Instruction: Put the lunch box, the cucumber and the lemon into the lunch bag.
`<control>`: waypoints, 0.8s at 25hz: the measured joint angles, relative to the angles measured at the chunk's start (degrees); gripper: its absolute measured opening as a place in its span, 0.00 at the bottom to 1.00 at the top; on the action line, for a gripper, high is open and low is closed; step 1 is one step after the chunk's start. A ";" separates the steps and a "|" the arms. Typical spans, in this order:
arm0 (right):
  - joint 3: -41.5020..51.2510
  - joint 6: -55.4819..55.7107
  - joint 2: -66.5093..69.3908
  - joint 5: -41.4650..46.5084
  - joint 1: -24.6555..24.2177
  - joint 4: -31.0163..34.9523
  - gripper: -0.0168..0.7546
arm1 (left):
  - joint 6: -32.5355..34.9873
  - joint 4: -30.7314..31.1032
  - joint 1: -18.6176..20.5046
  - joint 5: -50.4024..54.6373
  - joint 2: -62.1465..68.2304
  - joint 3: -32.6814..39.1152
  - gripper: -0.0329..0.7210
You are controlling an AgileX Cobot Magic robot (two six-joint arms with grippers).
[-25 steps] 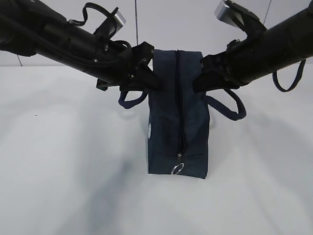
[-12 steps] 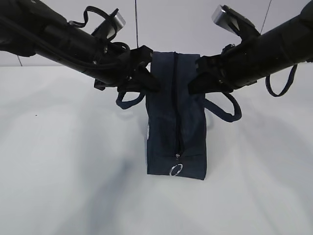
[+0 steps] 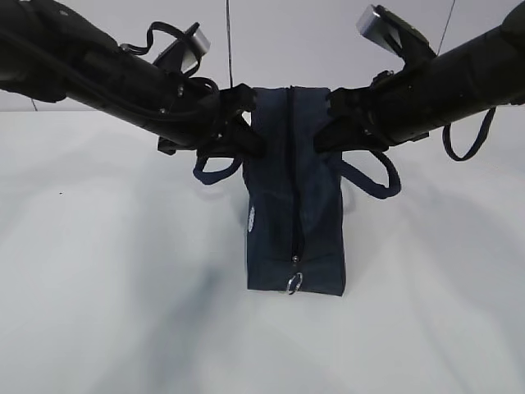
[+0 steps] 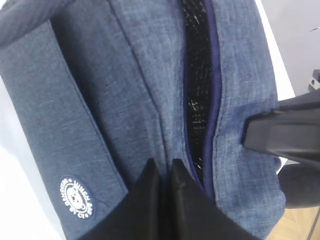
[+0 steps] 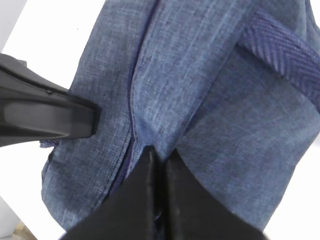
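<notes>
The navy lunch bag (image 3: 295, 205) stands upright at the middle of the white table, its ring pull (image 3: 294, 283) hanging at the near end of the zipper. My left gripper (image 3: 253, 135) is shut on the bag's top fabric left of the zipper (image 4: 164, 167). My right gripper (image 3: 326, 131) is shut on the top fabric right of the zipper (image 5: 159, 154). In the left wrist view the zipper (image 4: 200, 100) gapes a little and shows dark shiny lining. The lunch box, cucumber and lemon are out of view.
The bag's two loop handles hang down at its sides, one on the left (image 3: 215, 171) and one on the right (image 3: 373, 176). The white table (image 3: 107, 271) spreads all round the bag. A pale wall rises behind.
Both arms have shifted slightly while still pinching the bag's top, and the right arm sits a little higher. The bag looks a bit narrower and its ring pull now hangs edge-on.
</notes>
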 joint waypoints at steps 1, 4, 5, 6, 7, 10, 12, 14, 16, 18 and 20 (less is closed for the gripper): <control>0.00 -0.46 0.00 0.01 0.00 0.13 0.02 | 0.00 -0.10 0.00 0.00 -0.01 0.00 0.04; 0.00 -1.48 0.00 0.01 0.00 0.27 0.02 | 0.00 -0.10 0.00 0.00 -0.01 0.00 0.04; 0.00 -1.52 0.01 0.01 0.00 0.27 0.02 | 0.00 -0.10 0.00 0.00 -0.01 0.00 0.04; 0.00 -1.73 0.11 0.01 0.00 0.27 0.02 | 0.00 -0.10 0.00 0.00 -0.01 0.00 0.04; 0.00 -1.77 0.11 0.01 0.00 0.27 0.02 | 0.00 -0.10 0.00 0.00 -0.01 0.00 0.04; 0.00 -2.75 0.11 0.01 0.00 0.27 0.03 | 0.00 -0.10 0.00 0.00 -0.01 0.00 0.04; 0.00 -3.71 0.11 0.11 0.00 0.35 0.04 | 0.00 -0.10 0.00 0.00 -0.01 0.00 0.04; 0.00 -4.20 0.11 0.60 0.00 0.35 0.07 | 0.00 0.13 0.00 0.00 -0.01 0.00 0.04; -0.29 -4.32 0.11 0.99 0.00 0.47 0.10 | 0.00 0.36 0.00 0.00 -0.01 0.00 0.04; -0.55 -4.53 0.11 1.12 0.00 0.74 0.15 | -0.10 0.50 0.00 0.00 -0.01 0.00 0.04; -0.55 -4.66 0.11 1.12 0.00 0.74 0.20 | -0.10 0.54 0.00 0.00 -0.01 0.00 0.04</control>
